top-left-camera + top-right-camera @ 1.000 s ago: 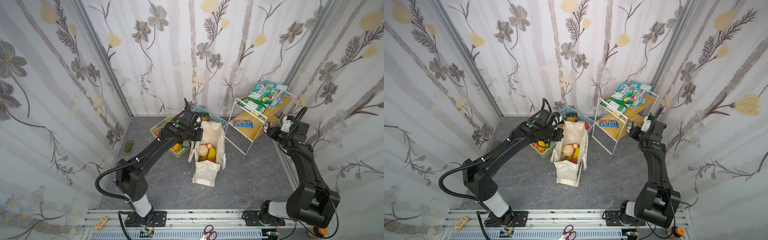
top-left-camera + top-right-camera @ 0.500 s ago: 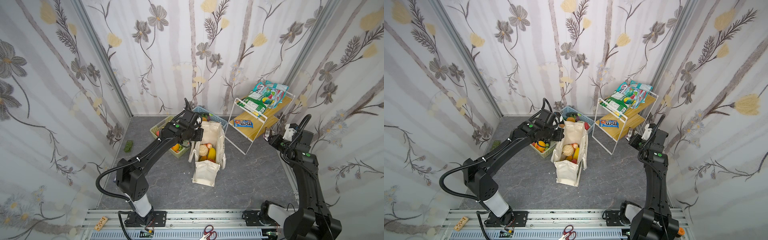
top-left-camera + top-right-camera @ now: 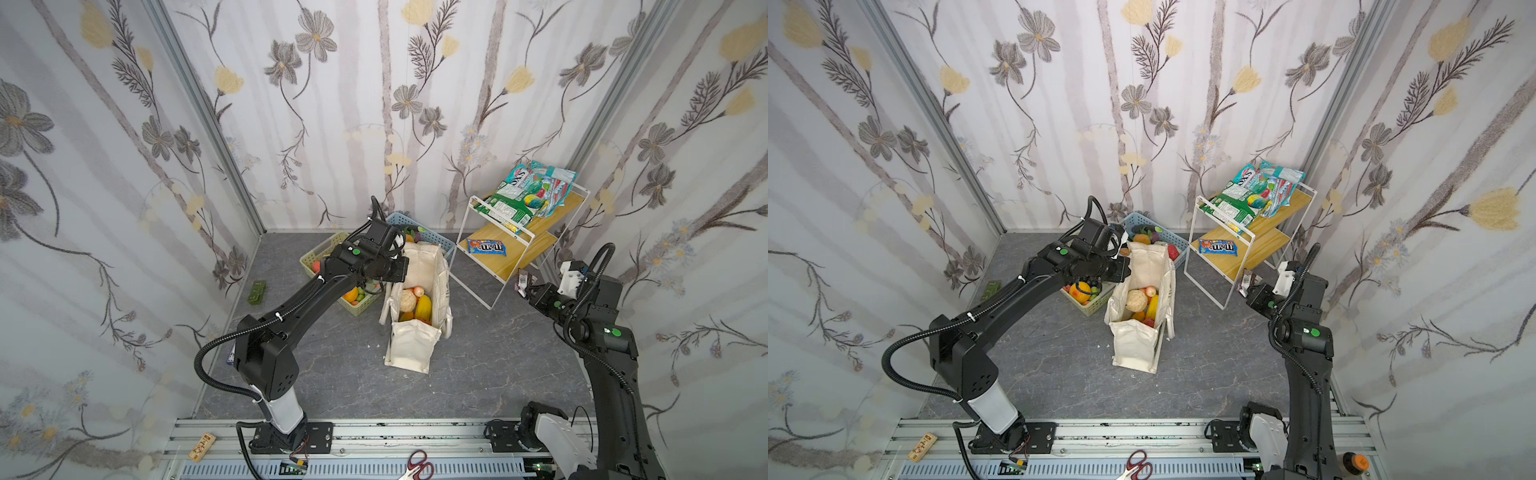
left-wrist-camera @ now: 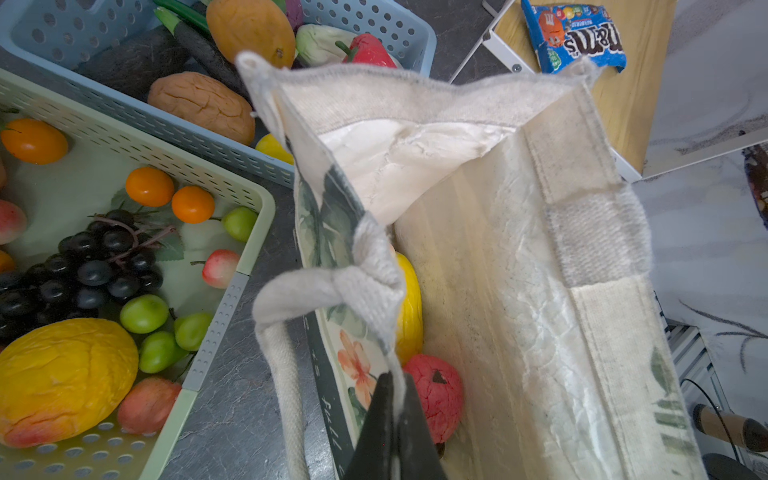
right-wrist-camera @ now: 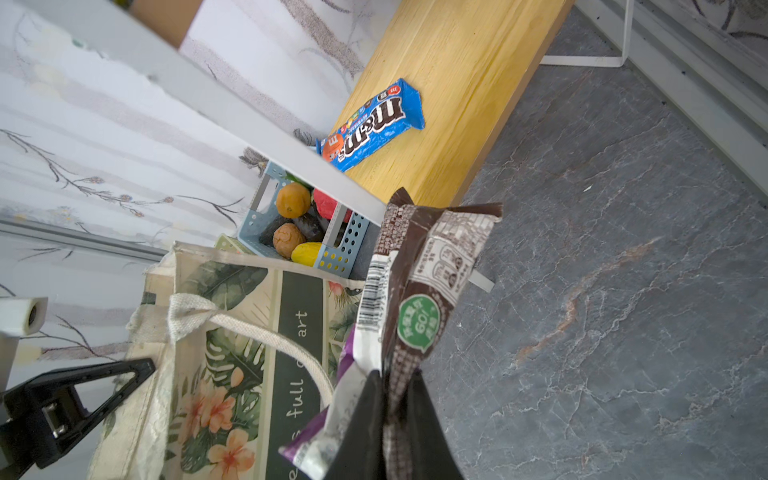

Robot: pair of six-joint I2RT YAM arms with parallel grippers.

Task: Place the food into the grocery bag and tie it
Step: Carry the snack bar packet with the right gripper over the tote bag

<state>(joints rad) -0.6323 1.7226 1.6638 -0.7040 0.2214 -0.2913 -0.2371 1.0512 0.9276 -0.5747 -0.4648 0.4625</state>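
The grocery bag [image 3: 411, 347], a cream canvas tote with a green-leaf and pink-flower print and a dark green panel of white script, stands upright with its mouth open in the middle of the grey stone-patterned surface [image 3: 332, 374].

To its left, just beside it, sits a pastel green perforated plastic basket [image 4: 259, 232] holding black grapes [image 4: 91, 266], green grapes and small orange fruits. The left pincer [image 4: 392, 386] reaches over this basket and is clenched on the bag's near rim, pinching the canvas edge between its dark fingertips. A thick white rope handle [image 4: 282, 374] hangs down the outside of the bag beside that grip.

Inside the bag lie a yellow toy mango [image 3: 424, 307], a beige toy cauliflower [image 3: 408, 300] and a red toy apple [image 4: 434, 399].

Behind the bag's far end is a pastel blue perforated plastic basket [image 3: 438, 242] with more toy produce.

Further right stands a white wire shelf with wooden boards [image 3: 515, 259]. A blue candy packet [image 3: 487, 247] lies on its lower board and colourful snack bags [image 3: 523, 195] are piled on the upper one.

At the far right, the right pincer [image 5: 395, 380] grasps one end of a dark brown wrapped snack bar [image 5: 432, 282]. It holds the bar in the air near the shelf's lower corner, well apart from the bag.
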